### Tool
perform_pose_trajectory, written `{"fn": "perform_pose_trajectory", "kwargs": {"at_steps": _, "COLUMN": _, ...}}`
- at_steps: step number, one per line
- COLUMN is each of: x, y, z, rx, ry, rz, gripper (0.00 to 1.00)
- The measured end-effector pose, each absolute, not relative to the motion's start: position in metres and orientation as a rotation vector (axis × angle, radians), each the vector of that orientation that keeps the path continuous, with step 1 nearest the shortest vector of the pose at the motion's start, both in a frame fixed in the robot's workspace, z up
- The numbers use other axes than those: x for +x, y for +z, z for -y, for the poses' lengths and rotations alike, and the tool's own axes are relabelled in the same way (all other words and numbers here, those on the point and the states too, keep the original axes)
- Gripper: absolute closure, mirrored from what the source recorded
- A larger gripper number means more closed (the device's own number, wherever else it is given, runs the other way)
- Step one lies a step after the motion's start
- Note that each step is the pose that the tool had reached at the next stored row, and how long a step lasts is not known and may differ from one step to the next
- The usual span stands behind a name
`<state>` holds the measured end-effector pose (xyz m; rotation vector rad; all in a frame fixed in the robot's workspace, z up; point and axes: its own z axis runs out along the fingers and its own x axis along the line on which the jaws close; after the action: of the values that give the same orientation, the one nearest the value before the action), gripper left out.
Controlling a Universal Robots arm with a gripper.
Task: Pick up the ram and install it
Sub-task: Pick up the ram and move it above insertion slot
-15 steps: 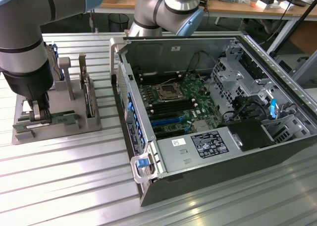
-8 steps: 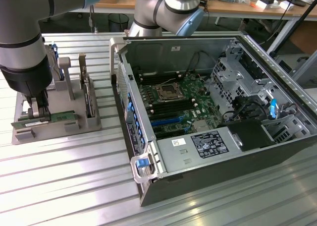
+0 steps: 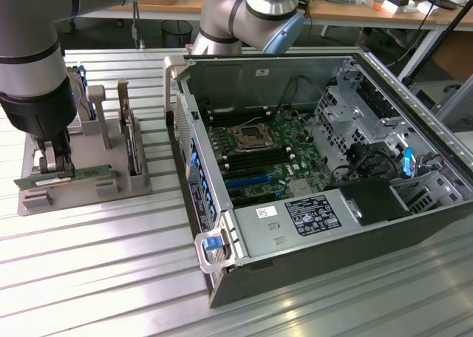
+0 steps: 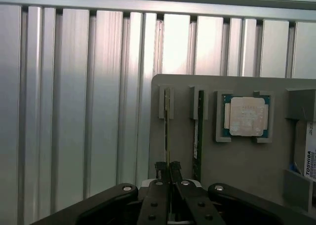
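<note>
The ram (image 4: 167,129) hangs on edge just above its slot, pinched by the gripper (image 4: 169,168).
The fingers are clamped on the thin green stick, which hangs just above the grey holder (image 3: 140,183) at the exterior view's left, on the ribbed metal table (image 3: 96,278). A second stick (image 4: 198,136) stands just beside it, next to a processor chip (image 4: 245,115). The open computer case (image 3: 310,267) fills the exterior view's right.

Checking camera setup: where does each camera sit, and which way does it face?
Exterior: high beside the table, looking down on the open case, with the holder at the exterior view's left; arm and gripper show.
Wrist: on the wrist, looking down along the gripper at holder, ram and CPU; fingers show, shut on the ram.
Shared: gripper, holder, table.
</note>
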<state>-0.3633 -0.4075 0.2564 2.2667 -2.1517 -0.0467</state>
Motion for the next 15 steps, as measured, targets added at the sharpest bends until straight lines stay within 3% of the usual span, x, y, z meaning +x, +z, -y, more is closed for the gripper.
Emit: {"fn": "perform_pose_trajectory", "kwargs": {"at_steps": 15, "x": -0.363, "y": 0.282, "z": 0.407, "rx": 2.267, "ry": -0.047, "rz": 2.152, "gripper": 0.88}}
